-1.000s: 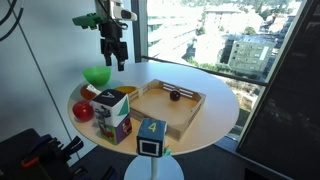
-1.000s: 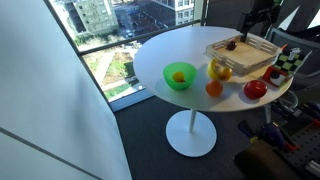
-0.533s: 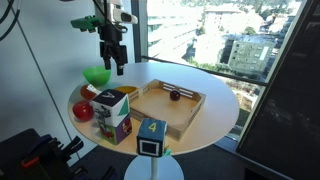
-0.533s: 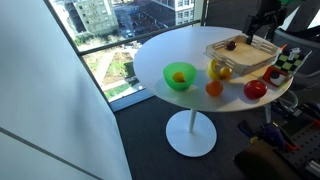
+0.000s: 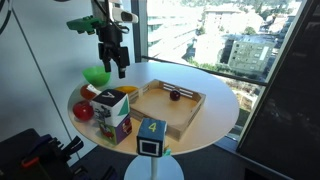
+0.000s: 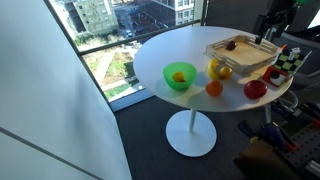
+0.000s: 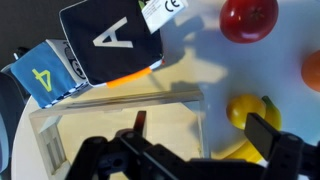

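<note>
**End effector (image 5: 119, 68) above the counter (image 5: 218, 118), jaws wide and empty.**
In an exterior view the end effector hangs over the round white counter, between the green bowl (image 5: 96, 75) and the wooden tray (image 5: 160, 110), gripping nothing. The wooden tray holds a small dark red fruit (image 5: 174, 96), possibly a plum. The wrist view shows the wooden tray directly beneath, with the lettered blocks (image 7: 110, 40) just beside it.

The gripper (image 5: 118, 66) covers part of the green bowl (image 5: 95, 76) at the table's (image 5: 215, 105) edge in an exterior view. In the wrist view the orange (image 7: 313, 70) is cut off by the picture's edge.
</note>
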{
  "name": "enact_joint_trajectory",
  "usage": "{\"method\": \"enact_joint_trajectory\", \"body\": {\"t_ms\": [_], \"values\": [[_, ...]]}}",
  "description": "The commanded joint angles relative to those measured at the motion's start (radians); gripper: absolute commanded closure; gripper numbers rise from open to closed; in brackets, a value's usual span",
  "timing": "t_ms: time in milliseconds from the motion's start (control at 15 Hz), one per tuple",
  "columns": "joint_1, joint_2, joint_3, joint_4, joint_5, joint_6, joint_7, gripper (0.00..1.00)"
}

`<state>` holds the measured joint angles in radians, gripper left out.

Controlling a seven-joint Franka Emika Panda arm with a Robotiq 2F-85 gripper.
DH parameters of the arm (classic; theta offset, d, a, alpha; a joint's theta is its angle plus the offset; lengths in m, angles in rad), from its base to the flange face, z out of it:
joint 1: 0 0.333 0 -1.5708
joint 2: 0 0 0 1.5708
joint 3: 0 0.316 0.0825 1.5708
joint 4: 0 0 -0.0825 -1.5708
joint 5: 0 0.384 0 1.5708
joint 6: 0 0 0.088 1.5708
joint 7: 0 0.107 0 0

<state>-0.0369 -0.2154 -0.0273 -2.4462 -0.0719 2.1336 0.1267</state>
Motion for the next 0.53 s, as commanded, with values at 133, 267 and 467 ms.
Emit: {"method": "enact_joint_trajectory", "body": {"t_ms": [133, 267, 467], "values": [[-0.016, -0.115, -0.006, -0.101, -0.052, 0.028, -0.070, 0.00], [-0.021, -0.141, -0.009, -0.125, -0.065, 0.031, -0.075, 0.00], [-0.035, -0.173, -0.017, -0.158, -0.075, 0.035, -0.082, 0.00]]}}
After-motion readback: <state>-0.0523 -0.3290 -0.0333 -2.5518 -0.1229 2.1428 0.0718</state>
